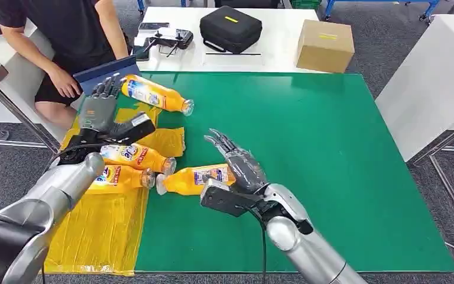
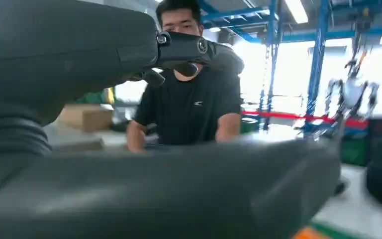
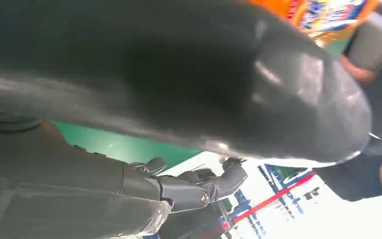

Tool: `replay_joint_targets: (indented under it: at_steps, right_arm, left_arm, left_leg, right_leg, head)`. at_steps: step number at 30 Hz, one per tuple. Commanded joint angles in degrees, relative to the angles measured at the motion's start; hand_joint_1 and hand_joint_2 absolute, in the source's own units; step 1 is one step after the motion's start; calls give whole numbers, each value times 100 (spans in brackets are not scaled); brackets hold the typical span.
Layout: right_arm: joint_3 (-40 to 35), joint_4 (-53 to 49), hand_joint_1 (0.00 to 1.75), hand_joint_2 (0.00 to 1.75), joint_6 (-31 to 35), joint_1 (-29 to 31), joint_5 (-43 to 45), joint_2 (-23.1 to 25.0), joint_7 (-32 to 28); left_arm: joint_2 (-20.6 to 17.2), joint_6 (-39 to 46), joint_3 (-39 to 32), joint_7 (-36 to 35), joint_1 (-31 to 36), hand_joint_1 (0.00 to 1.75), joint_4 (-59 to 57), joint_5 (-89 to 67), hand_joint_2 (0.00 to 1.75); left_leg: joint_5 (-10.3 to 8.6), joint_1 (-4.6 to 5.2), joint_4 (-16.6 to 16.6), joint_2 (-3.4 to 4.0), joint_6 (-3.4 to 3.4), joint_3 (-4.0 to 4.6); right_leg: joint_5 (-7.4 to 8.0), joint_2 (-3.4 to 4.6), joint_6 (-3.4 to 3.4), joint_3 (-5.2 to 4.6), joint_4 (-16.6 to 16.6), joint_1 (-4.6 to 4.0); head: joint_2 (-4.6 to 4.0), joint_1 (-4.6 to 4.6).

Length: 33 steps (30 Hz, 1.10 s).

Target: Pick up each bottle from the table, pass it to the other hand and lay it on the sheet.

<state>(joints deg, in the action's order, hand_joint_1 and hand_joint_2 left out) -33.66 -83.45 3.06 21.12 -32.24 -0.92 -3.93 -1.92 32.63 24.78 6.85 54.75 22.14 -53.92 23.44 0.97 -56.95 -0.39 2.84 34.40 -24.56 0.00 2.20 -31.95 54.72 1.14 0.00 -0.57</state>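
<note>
Several orange bottles with clear caps lie on their sides. Two of them [image 1: 135, 155] [image 1: 118, 176] rest on the yellow sheet [image 1: 100, 236] at the left of the green mat [image 1: 307, 154]. A third bottle [image 1: 193, 178] lies on the mat just right of the sheet, its base well below my right hand [image 1: 240, 165], whose fingers stretch forward, apart and holding nothing. A bottle's label [image 3: 328, 12] appears beyond that hand's thumb. A fourth bottle [image 1: 155, 93] lies at the sheet's far edge, beside the fingertips of my left hand [image 1: 99, 110], which is spread flat above the sheet.
A person [image 1: 65, 35] sits at the far left with a hand on a blue board [image 1: 103, 71]. A white table behind holds a black case [image 1: 230, 28], a cardboard box [image 1: 325, 45] and a controller [image 1: 165, 40]. The mat's right half is bare.
</note>
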Motion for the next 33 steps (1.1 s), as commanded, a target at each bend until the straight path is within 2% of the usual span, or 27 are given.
replay_joint_targets:
  at_steps: [1,3,5,7,8,9,12,14,18,24,31,33]
  right_arm:
    - [291,365,0,0,-143,-83,-718,-297,313]
    - [641,325,0,0,-139,-516,-1264,-544,404]
    - [1026,165,0,0,-49,-1058,-1754,-782,465]
    - [1394,-226,0,0,-141,-1489,-2171,-760,514]
    - [1517,-424,0,175,-246,-1617,-2338,-754,548]
    - [1583,-628,0,175,-294,-1742,-2421,-772,609]
    - [1595,-813,0,175,-414,-1814,-2527,-843,675]
    - [1592,-797,0,175,-421,-1845,-2532,-915,671]
    - [1478,-685,0,175,-422,-1806,-2534,-990,667]
    - [1269,-654,0,175,-374,-1823,-2448,-1088,583]
    - [1055,-648,0,175,-281,-1306,-2445,-826,548]
    - [935,-386,0,175,-65,-1056,-2448,-688,503]
  left_arm:
    - [223,-864,-1952,1196,-713,0,1856,2017,0]
    - [184,-2037,-2298,1050,-1789,0,3778,3556,0]
    - [190,-3080,-2689,839,-2858,0,5274,5776,0]
    - [47,-3043,-2709,984,-3693,0,6222,6363,0]
    - [81,-2928,-2802,1127,-4106,0,6689,6470,0]
    - [127,-2929,-2839,1116,-4398,0,7020,6503,0]
    - [253,-2911,-2861,1102,-4652,0,7336,6456,0]
    - [323,-2910,-2838,1075,-4724,0,7397,6443,0]
    - [374,-2883,-2864,1031,-4720,0,7393,6370,0]
    - [323,-2936,-2894,1131,-5237,0,7575,6305,0]
    - [287,-2930,-2907,1234,-5409,0,7689,6278,0]
    - [280,-2924,-2857,1237,-5360,0,7613,6269,0]
  left_leg:
    - [11,-9,1,-3,-31,-27]
    - [2,-2,12,0,-16,-19]
    - [6,-7,26,-12,-25,-48]
    - [19,6,32,6,-25,-73]
    - [16,10,28,15,-14,-52]
    - [18,11,16,23,-10,-31]
    - [53,4,0,53,-25,-28]
    - [42,10,4,37,-15,-9]
    - [43,0,-3,15,-22,-11]
    - [37,6,8,26,-14,-25]
    - [32,9,4,34,-6,-13]
    - [31,9,6,36,-10,-17]
  right_leg:
    - [-11,-7,-19,33,-7,-8]
    - [-3,-6,-9,22,-15,-2]
    - [-8,-19,-14,57,-38,-7]
    - [-14,1,-12,66,-42,-1]
    - [-9,11,-7,42,-34,2]
    - [-8,19,-5,20,-19,3]
    - [-19,57,-14,18,-6,7]
    - [-16,38,-10,-11,-7,12]
    - [-17,24,-15,-7,-12,0]
    - [-11,35,-12,8,-17,2]
    - [-5,45,-8,-4,-8,3]
    - [-5,47,-11,-1,-8,4]
  head:
    - [0,0]
    - [0,4]
    - [0,0]
    - [0,4]
    - [0,-2]
    - [0,-2]
    - [0,0]
    - [0,0]
    - [0,0]
    - [0,0]
    - [0,0]
    - [0,2]
